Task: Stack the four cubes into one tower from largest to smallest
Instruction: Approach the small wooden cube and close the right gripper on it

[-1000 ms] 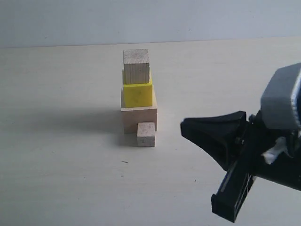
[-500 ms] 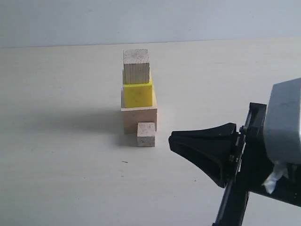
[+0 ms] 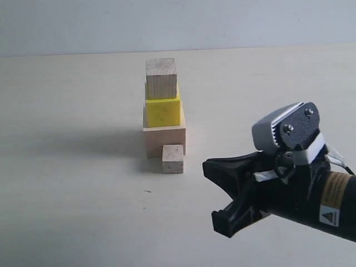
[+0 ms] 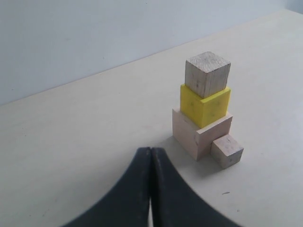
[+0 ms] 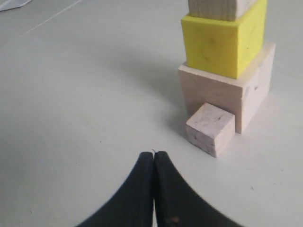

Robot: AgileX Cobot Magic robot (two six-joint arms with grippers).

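Three cubes stand stacked as a tower: a large pale wood cube (image 3: 164, 142) at the bottom, a yellow cube (image 3: 163, 113) on it, and a medium wood cube (image 3: 161, 78) on top. The tiny wood cube (image 3: 173, 159) rests on the table against the large cube's front face. My right gripper (image 3: 207, 167) is shut and empty, low over the table to the right of the tiny cube (image 5: 210, 128), its tip (image 5: 154, 153) a short way from it. My left gripper (image 4: 151, 150) is shut on nothing, well back from the tower (image 4: 204, 104); the exterior view does not show it.
The pale tabletop (image 3: 72, 183) runs back to a light wall (image 3: 178, 22). A small dark speck (image 3: 147, 191) lies in front of the tower. A white scrap (image 5: 12, 4) shows at the far edge of the right wrist view.
The right arm has swung round and come lower, and its shut gripper tip has moved left toward the tiny cube. The cubes have not moved.
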